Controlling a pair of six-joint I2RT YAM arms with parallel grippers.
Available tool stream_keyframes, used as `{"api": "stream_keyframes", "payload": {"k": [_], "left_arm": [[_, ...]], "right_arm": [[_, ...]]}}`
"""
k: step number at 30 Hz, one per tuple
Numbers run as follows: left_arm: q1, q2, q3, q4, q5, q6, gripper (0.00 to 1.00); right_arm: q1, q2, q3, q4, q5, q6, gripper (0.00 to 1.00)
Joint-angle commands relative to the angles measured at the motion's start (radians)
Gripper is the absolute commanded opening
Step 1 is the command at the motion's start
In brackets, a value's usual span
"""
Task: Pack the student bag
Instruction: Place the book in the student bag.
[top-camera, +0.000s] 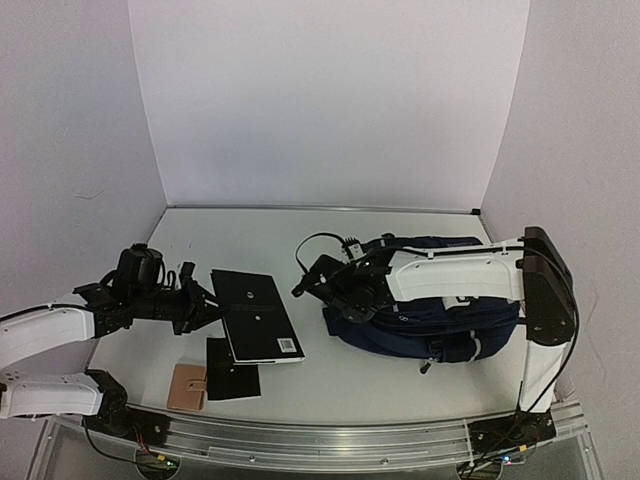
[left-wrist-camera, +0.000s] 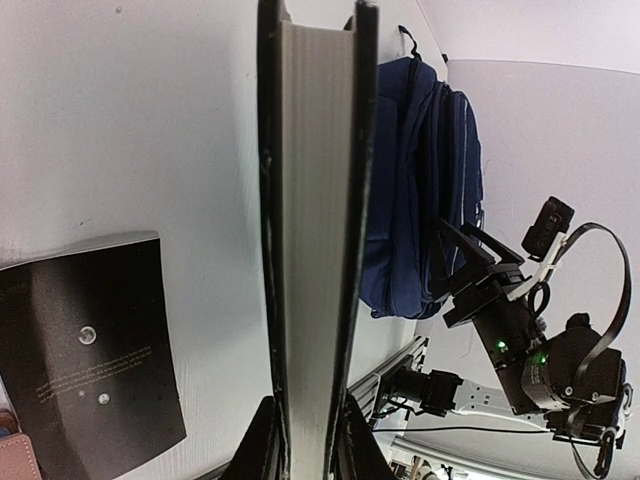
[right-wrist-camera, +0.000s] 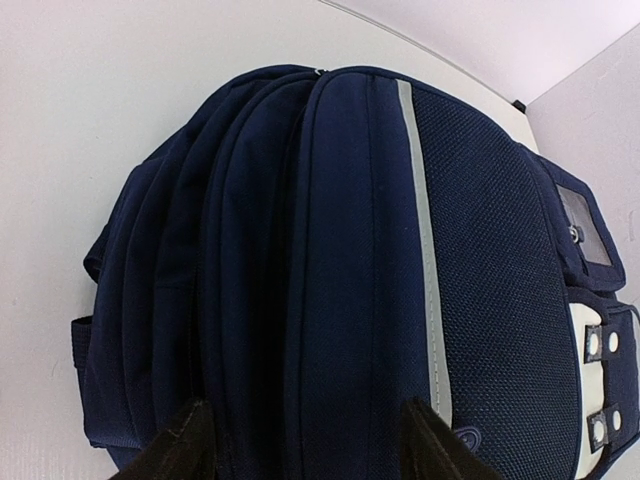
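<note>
Student bag (top-camera: 432, 336): dark navy, lying on its side on the right half of the white tabletop (top-camera: 250, 240), partly under the right arm's white forearm.
Bag detail, right wrist view: a light-grey stripe (right-wrist-camera: 420, 230) runs along the mesh front panel. A white patch with metal rivets (right-wrist-camera: 600, 390) sits at the far right end, with a small clear window (right-wrist-camera: 585, 225) above it.
Right gripper (top-camera: 326, 286): at the left end of the bag, pointing into it.
Right jaws: apart, one dark finger (right-wrist-camera: 185, 445) on each side of the bag's front compartments, with the tips at the fabric.
Left gripper (top-camera: 205, 305): on the left side of the tabletop, reaching toward the middle.
Left jaws: clamped on the black book (top-camera: 255, 315), one finger against each cover.
Black book: held by its left edge, back cover with a barcode label facing up. The left wrist view shows it edge-on, a pale page block between two black covers. It stands apart from the bag.
Black booklet (top-camera: 232, 370): flat on the tabletop, near side of the book and partly overlapped by it in the top view. Small pale dots and fine print show on its cover.
Tan wallet-like item (top-camera: 187, 387): flat on the tabletop, just left of the booklet, at the near edge.
Surroundings: plain white backdrop panels behind and to both sides.
</note>
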Motion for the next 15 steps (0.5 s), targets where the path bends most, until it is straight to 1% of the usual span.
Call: {"api": "stream_keyframes", "payload": {"k": [1,2,5,10,11,15], "left_arm": [[0.006,-0.054,0.035,0.081,0.040,0.001,0.00],[0.006,-0.055,0.034,0.080,0.039,0.000,0.00],[0.006,-0.055,0.033,0.080,0.039,-0.002,0.00],[0.006,-0.064,0.035,0.071,0.042,-0.002,0.00],[0.006,-0.069,0.035,0.066,0.040,-0.002,0.00],[0.005,-0.095,0.028,0.051,0.027,-0.003,0.00]], "right_arm": [[-0.025,-0.061,-0.018,0.009,0.001,-0.024,0.53],[-0.031,-0.071,-0.029,0.021,-0.012,-0.028,0.50],[-0.058,-0.089,-0.068,0.064,-0.053,-0.041,0.35],[-0.074,-0.105,-0.100,0.103,-0.081,-0.049,0.04],[-0.074,-0.113,-0.099,0.105,-0.089,-0.048,0.01],[-0.075,-0.165,-0.088,0.143,-0.171,-0.065,0.00]]}}
